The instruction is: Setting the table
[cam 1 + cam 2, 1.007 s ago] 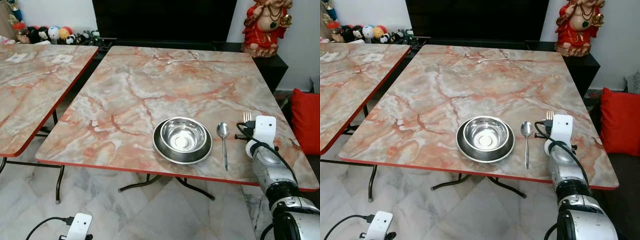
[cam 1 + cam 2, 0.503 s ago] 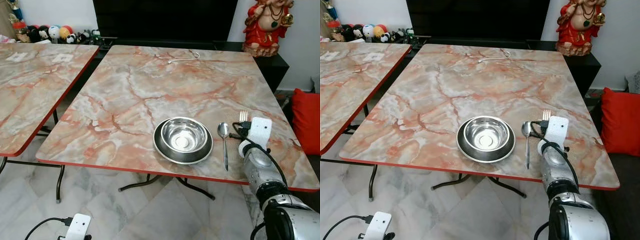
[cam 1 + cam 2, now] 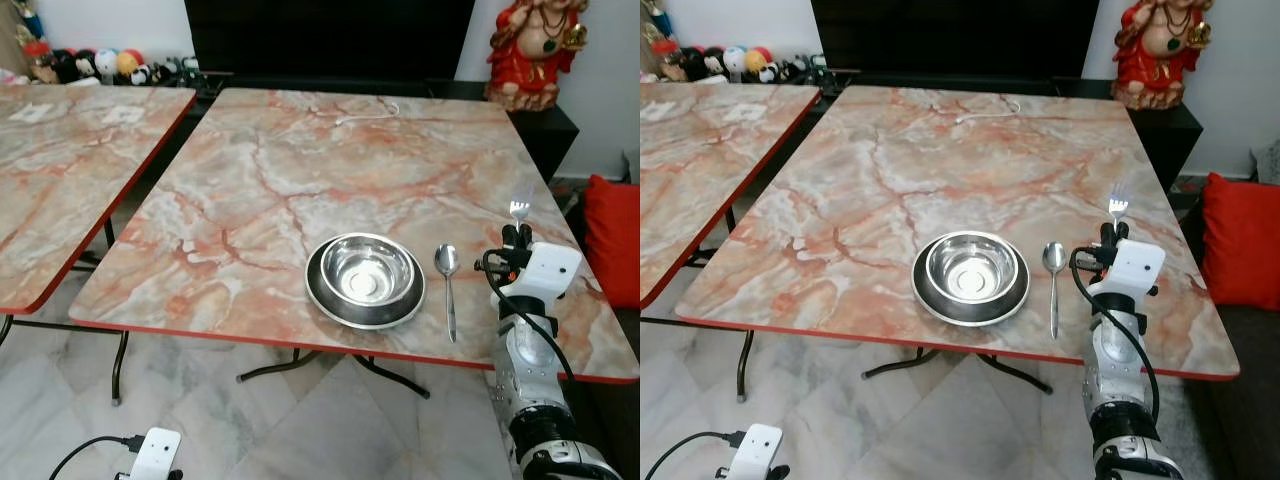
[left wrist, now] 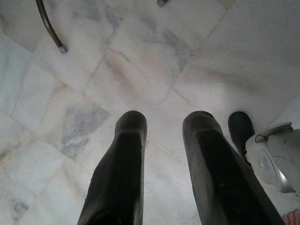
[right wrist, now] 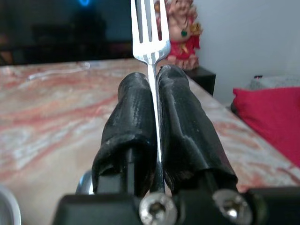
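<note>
arm [image 3: 530, 370]: silver, jointed | wrist box: white, black cable | fingers [image 5: 136, 122]: 2, black

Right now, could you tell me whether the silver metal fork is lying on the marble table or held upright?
Held upright: the right gripper is shut on the silver metal fork, tines pointing up, above the marble table.
</note>
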Tool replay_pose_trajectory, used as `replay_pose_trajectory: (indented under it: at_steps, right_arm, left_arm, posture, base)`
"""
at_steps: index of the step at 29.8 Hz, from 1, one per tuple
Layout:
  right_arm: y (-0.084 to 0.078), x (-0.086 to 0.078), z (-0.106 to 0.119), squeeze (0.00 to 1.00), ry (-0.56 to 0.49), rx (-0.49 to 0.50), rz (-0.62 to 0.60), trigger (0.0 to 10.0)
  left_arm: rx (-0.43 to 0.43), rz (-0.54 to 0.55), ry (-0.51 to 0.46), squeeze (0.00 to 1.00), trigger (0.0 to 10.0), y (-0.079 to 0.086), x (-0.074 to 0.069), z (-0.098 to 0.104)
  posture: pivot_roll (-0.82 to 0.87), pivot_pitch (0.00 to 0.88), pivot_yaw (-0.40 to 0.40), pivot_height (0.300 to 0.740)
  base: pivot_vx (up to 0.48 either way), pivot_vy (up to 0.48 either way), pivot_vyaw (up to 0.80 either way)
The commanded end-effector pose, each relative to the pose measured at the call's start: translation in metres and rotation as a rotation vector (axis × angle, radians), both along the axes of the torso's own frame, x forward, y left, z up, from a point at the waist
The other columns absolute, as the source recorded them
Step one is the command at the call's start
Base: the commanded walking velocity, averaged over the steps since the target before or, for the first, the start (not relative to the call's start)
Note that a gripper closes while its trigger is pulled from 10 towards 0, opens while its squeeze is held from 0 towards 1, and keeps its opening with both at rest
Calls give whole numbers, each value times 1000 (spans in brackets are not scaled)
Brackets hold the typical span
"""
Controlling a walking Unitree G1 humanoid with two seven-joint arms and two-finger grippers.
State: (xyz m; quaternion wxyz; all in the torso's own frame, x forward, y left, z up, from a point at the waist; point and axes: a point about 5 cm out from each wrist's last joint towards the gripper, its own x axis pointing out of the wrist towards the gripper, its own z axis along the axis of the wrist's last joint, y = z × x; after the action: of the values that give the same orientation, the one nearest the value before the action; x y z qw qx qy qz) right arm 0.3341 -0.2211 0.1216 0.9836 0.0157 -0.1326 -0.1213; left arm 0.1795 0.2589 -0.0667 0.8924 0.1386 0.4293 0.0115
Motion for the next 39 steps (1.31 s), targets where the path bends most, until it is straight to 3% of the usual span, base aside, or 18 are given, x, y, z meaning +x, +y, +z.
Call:
replay_pose_trajectory:
  at_steps: [1,21,33,39]
  right_arm:
    - [-1,-2,3,0,-30,11,-12,10000]
    - [-2,-3,6,0,-51,38,-41,10000]
    - [-15,-5,11,0,-45,12,-95,10000]
    - [-32,-6,16,0,18,-45,-165,10000]
  left_arm:
    - [-4,3,13,0,10000,1,-3,-1]
    - [-7,-7,7,0,10000,-4,0,-1]
    - [-9,-3,13,0,10000,-4,-2,-2]
    - [-10,2,12,0,10000,-3,-3,-3]
  posture:
    - [68,2,20,740]
    - [67,0,17,740]
    - [67,0,12,740]
    - [62,0,11,740]
  base:
    - [0,0,0]
    - [179,0,0]
    - [0,0,0]
    - [0,0,0]
